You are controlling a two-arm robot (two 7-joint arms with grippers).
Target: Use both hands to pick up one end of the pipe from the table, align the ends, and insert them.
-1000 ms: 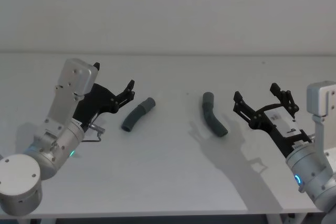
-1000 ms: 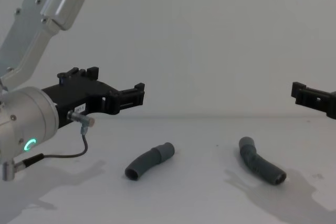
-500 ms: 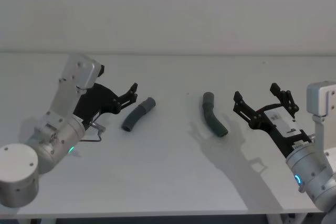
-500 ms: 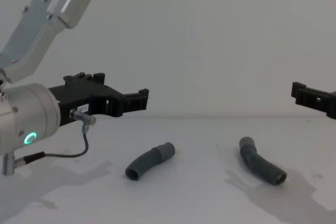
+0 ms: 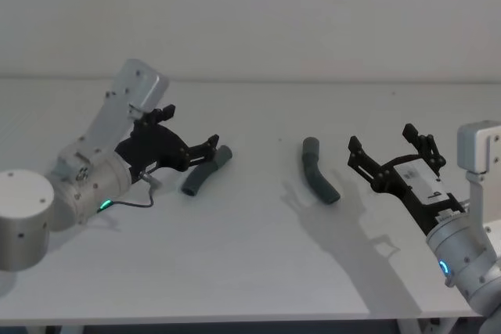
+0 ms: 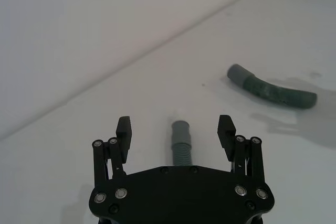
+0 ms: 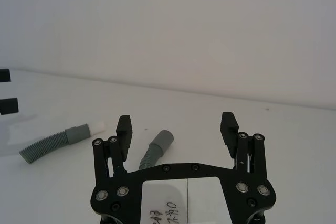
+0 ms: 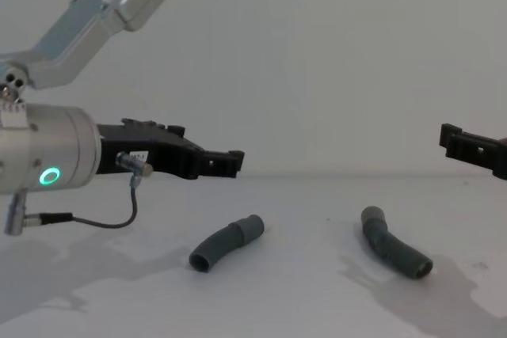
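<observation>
Left gripper: spread wide, hovered over left pipe piece, head view left-centre, on table.
Right gripper: also wide, stood apart from right pipe piece, centre-right.
Step tip: jaws should close squarely at mid-length, leaving cuff free.

Bare lab test bench, plain white table, blank white wall behind
</observation>
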